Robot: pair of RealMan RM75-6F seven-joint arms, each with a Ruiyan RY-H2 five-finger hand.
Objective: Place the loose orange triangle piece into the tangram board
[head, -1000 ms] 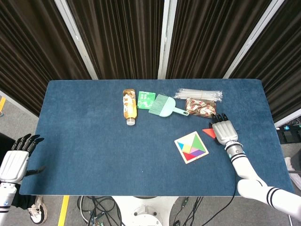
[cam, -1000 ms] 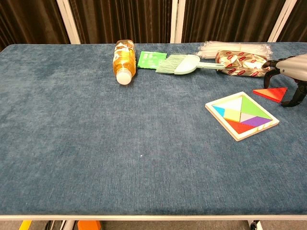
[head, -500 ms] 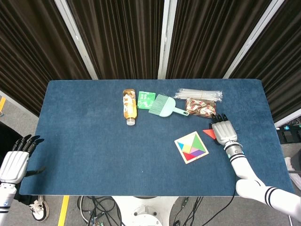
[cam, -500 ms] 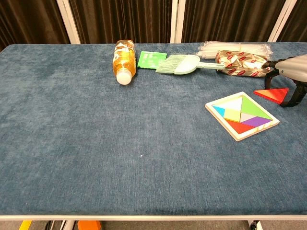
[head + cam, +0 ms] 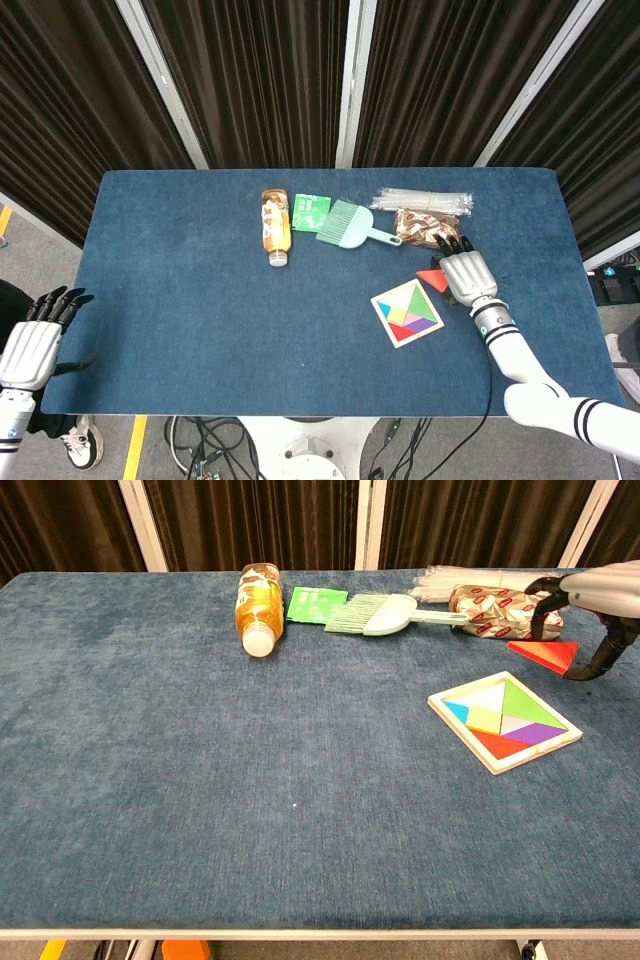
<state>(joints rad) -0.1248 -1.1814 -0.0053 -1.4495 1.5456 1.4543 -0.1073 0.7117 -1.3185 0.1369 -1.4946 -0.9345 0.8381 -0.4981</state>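
Observation:
The orange triangle [image 5: 545, 657] [image 5: 431, 279] hangs just above the cloth, behind the right corner of the tangram board [image 5: 460, 735] [image 5: 383, 322]. My right hand [image 5: 598, 588] [image 5: 463, 275] holds it between the fingers and the thumb. The board lies flat at the table's right, filled with coloured pieces, and has an open gap along its far left side. My left hand [image 5: 30, 345] is open, off the table's near left corner, with nothing in it.
Along the far edge lie an orange drink bottle [image 5: 258, 605], a green packet [image 5: 316, 603], a mint brush [image 5: 380, 613], a red-brown snack packet [image 5: 500, 610] and a bundle of clear plastic strips [image 5: 490, 577]. The snack packet is right behind my right hand.
My right hand has closed on the orange triangle, lifted it off the cloth and carried it a little left toward the board. The left hand has stayed put.

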